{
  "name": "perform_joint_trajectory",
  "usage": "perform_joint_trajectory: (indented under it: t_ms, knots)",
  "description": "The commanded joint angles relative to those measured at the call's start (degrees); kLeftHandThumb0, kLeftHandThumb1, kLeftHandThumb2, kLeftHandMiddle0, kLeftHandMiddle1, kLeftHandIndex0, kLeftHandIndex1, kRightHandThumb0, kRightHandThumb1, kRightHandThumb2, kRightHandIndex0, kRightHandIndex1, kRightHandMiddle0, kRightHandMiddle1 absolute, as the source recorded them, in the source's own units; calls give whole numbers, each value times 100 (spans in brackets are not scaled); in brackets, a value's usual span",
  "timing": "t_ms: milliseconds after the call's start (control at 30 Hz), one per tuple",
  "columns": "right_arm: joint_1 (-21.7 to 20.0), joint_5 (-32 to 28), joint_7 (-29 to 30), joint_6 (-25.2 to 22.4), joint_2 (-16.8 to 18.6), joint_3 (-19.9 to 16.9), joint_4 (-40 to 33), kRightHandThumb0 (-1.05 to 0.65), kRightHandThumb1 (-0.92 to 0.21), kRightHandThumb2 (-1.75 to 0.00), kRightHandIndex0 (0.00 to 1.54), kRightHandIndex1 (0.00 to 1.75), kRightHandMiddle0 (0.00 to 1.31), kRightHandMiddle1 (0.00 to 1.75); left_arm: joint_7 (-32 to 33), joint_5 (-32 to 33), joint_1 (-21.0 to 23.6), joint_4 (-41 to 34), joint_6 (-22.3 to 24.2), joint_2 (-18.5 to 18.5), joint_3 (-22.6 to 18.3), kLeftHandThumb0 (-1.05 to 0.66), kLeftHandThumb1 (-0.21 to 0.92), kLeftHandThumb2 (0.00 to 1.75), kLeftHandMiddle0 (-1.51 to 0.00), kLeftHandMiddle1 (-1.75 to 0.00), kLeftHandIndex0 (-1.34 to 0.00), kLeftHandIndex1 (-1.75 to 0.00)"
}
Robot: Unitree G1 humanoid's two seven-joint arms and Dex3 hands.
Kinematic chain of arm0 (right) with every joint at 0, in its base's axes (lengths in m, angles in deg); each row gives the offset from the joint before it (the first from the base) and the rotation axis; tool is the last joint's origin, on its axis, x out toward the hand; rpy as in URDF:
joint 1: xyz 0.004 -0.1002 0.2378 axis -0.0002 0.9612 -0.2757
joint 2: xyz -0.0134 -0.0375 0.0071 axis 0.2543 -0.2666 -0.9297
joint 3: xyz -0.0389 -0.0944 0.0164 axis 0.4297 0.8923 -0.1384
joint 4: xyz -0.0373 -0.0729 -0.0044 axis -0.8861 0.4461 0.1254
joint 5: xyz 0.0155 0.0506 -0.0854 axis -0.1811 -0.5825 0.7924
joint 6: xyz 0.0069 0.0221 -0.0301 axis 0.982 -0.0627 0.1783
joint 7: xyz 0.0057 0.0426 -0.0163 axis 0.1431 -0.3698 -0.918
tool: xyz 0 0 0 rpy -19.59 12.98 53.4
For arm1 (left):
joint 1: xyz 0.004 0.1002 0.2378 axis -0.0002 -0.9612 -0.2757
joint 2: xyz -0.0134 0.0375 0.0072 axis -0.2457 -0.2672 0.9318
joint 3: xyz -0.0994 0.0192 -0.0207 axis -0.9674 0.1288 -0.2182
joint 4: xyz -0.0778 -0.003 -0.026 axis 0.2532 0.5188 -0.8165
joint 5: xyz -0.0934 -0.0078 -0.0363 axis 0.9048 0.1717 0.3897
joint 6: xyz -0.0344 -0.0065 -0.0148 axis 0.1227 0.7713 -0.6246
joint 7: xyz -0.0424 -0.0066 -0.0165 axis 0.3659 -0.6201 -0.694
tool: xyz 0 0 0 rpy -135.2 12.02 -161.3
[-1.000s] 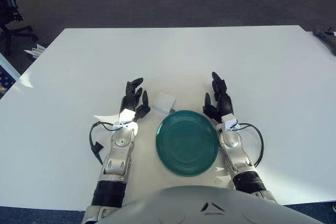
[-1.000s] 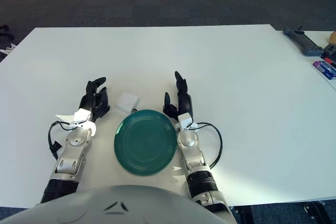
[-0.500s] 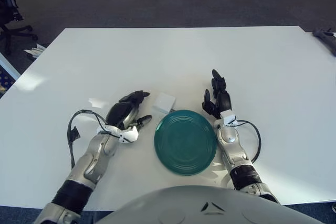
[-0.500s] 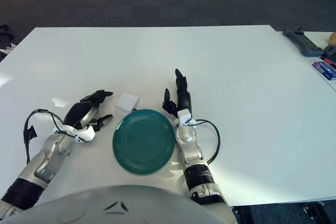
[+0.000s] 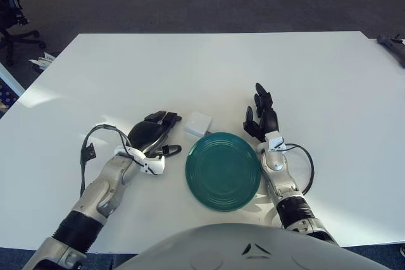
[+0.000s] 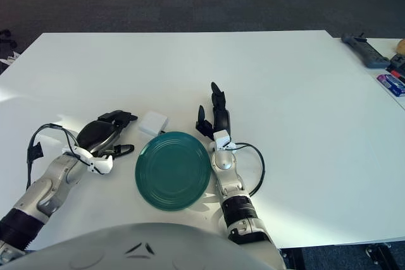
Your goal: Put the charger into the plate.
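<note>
I had the left hand turned in toward the middle of the table, its fingers spread and holding nothing. The white charger lay just beyond its fingertips, on the table and close to them, though I could not tell whether they touched. The green plate sat beside that hand, the charger at its far rim. My right hand stood idle with fingers extended at the plate's other side.

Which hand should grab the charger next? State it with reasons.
Left. The left hand is open beside the charger, fingers toward it. The right hand is to the right of the plate, pointing away.
</note>
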Motion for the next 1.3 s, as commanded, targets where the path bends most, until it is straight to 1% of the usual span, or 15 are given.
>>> perform_joint_trajectory:
  t_ms: [0, 167, 367, 667, 1033, 1267]
  knots:
    - [820, 100, 26, 50, -92, 21, 1074, -89, -92, -86, 14, 0, 0, 34, -44, -338, 199, 67, -84, -238, 145, -94, 92, 47, -28, 0, 0, -87]
    - [811, 95, 8, 14, -92, 23, 1058, -90, -92, -86, 13, 0, 0, 32, -132, -396, 354, 113, -172, -276, 188, -95, 92, 52, -26, 0, 0, -83]
    - [795, 80, 5, 16, -73, 19, 1100, -89, -92, -85, 14, 0, 0, 32, -122, -383, 496, 190, -255, -275, 202, -96, 92, 53, -21, 0, 0, -78]
    - [777, 17, -63, 30, -53, 5, 1140, -89, -92, -84, 14, 0, 0, 31, 80, -487, 566, 146, -176, -286, 103, -101, 92, 54, -12, 0, 0, -71]
    - [755, -24, -56, 105, 9, -33, 1199, -87, -92, -83, 14, 0, 0, 29, 396, -432, 768, 370, -52, -130, -19, -105, 92, 53, -8, 0, 0, -72]
    - [729, -13, -49, 96, 24, -38, 1249, -87, -92, -83, 13, 0, 0, 28, 519, -411, 880, 302, 86, -29, -79, -105, 92, 51, -9, 0, 0, -76]
